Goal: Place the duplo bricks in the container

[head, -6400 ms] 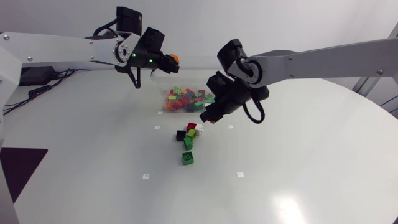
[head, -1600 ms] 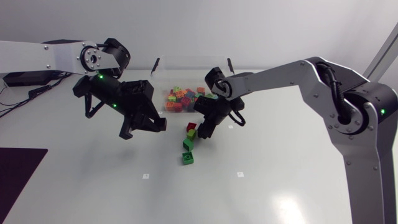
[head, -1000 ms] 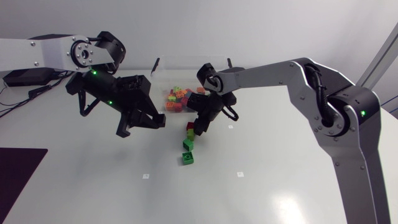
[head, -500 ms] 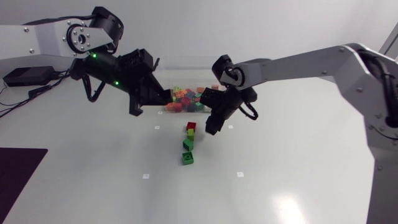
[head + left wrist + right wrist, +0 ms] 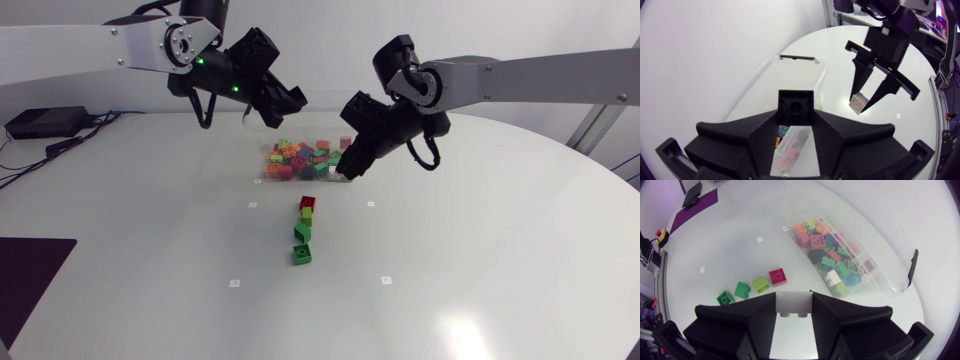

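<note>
Both arms have swung up from the loose bricks to the container [image 5: 892, 260]. Left gripper [image 5: 288, 100], clamped on a black brick [image 5: 796, 106], hangs over the container's far rim. Right gripper [image 5: 345, 168], clamped on a white brick [image 5: 794, 303], hovers at its near corner. Delivery looks under way: each must centre over the container, then let go. The white brick's long side spans the fingers, studs apparently toward the wrist. Four bricks [image 5: 303, 232] trail away from the container.

Clear container [image 5: 876, 237]; white brick [image 5: 794, 303]; black brick [image 5: 796, 106]
</note>
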Robot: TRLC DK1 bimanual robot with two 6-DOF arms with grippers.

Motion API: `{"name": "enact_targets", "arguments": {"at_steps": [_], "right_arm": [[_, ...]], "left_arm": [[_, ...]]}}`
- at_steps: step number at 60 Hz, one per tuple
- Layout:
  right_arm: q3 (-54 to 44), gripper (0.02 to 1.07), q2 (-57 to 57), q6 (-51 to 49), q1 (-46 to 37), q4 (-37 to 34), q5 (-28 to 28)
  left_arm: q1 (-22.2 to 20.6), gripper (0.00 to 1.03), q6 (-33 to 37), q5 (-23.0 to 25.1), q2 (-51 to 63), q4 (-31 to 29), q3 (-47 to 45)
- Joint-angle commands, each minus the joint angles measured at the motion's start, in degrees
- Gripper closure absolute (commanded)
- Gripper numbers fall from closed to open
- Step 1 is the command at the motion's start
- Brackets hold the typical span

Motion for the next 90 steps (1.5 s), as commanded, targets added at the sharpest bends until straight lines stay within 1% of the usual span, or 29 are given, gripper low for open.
{"name": "enact_targets", "arguments": {"at_steps": [1,5,16,24,25,26,28,30,31,32,33,34,35,36,44,52,55,61,69,73,84,90], "right_arm": [[-0.3,0.83,-1.37,3.3,-0.73,1.1,-0.59],[0.84,0.83,-1.37,5.06,-0.99,1.89,-0.76],[3.92,0.83,-0.49,10.6,-1.78,5.14,-0.76],[6.82,0.83,1.44,12.88,-2.22,5.94,-0.68],[7.35,0.83,1.71,13.23,-2.22,5.94,-0.68],[7.96,0.83,2.06,13.76,-2.31,6.02,-0.59],[8.84,0.83,2.59,14.38,-2.31,6.02,-0.5],[9.63,0.83,3.2,14.82,-2.31,6.02,-0.5],[9.99,0.83,3.38,15.08,-2.31,6.02,-0.41],[10.51,0.83,3.73,15.43,-2.31,6.02,-0.41],[10.86,0.83,3.99,15.69,-2.31,6.02,-0.41],[11.39,0.83,4.17,15.96,-2.31,6.11,-0.32],[11.83,0.83,4.52,16.31,-2.31,6.11,-0.24],[12.18,0.83,4.7,16.49,-2.31,6.11,-0.24],[15.35,0.83,6.72,18.42,-2.31,6.55,0.11],[18.95,0.83,9.27,20.35,-2.4,7.08,0.73],[20.18,0.83,10.23,21.14,-2.48,7.52,0.82],[22.9,0.83,12.43,22.2,-2.48,7.69,1.61],[26.33,0.83,15.42,23.52,-2.48,8.04,2.49],[27.65,0.83,16.65,23.96,-2.4,8.48,3.01],[29.67,0.83,19.46,24.31,-2.31,9.36,4.6],[30.99,0.82,20.52,24.22,-2.04,9.36,5.65]], "left_arm": [[0.44,0.67,-4.73,-1.33,4.05,1.72,3.59],[0.53,0.67,-6.04,-2.29,5.63,2.95,4.64],[1.23,0.66,-11.05,-7.04,11.25,6.99,8.68],[1.59,0.66,-13.43,-9.68,15.38,7.25,12.46],[1.67,0.63,-13.78,-10.03,15.91,7.25,12.99],[1.76,0.58,-14.48,-10.47,16.61,7.25,13.78],[1.76,0.51,-14.92,-10.99,17.14,7.25,14.31],[1.67,0.36,-15.27,-11.61,17.49,7.08,14.66],[1.67,0.32,-15.27,-11.7,17.49,7.17,14.57],[1.67,0.21,-15.36,-11.87,17.49,7.17,14.4],[1.59,0.17,-15.36,-12.05,17.41,7.17,14.22],[1.59,0.1,-15.36,-12.31,17.05,7.17,13.87],[1.59,0.06,-15.36,-12.58,16.79,7.17,13.43],[1.59,0.05,-15.36,-12.66,16.61,7.17,13.25],[2.29,0.05,-15.36,-12.93,12.04,8.75,8.16],[3.17,0.05,-15.19,-12.84,3.87,14.02,-2.48],[3.17,0.05,-14.75,-12.84,1.06,15.25,-6.26],[3.52,0.05,-12.9,-12.75,-5.27,20.08,-15.57],[3.61,0.05,-10.62,-11.96,-9.84,20.79,-22.87],[3.61,0.05,-9.74,-11.96,-11.86,22.28,-26.38],[3.78,0.05,-8.51,-10.64,-15.55,22.63,-31.13],[3.34,0.05,-6.84,-9.06,-17.05,22.81,-33.77]]}}
